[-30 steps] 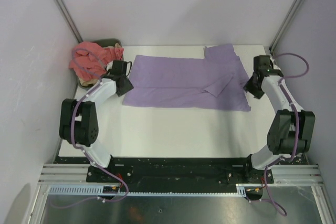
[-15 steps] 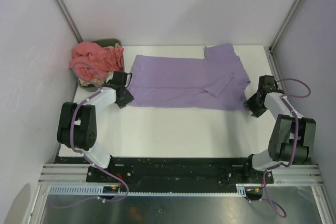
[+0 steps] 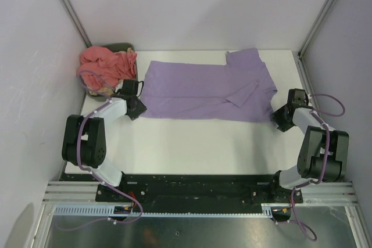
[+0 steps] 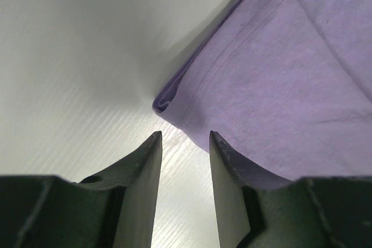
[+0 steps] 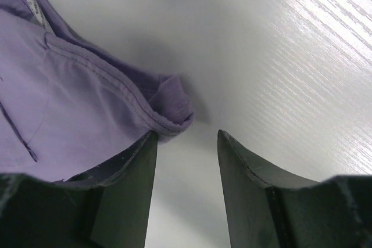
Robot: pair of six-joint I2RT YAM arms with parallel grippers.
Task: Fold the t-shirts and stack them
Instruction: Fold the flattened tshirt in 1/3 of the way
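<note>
The scene is a robotics laboratory test cell. A white table (image 3: 192, 143) is closed in behind and on both sides by plain pale panels (image 3: 197, 10), which are framed at the table's far corners by bare aluminium posts (image 3: 67, 7). Along the table's near edge a black mounting plate (image 3: 197, 184) is laid. Just past the plate, slotted aluminium rails (image 3: 70, 191) and a slotted cable duct (image 3: 174, 213) are fixed. A left arm (image 3: 87, 143) and a right arm (image 3: 319, 155) are bolted to the plate, and purple cables (image 3: 334, 101) are looped from them. Bare sheet metal (image 3: 192, 233) is seen nearest the camera.
</note>
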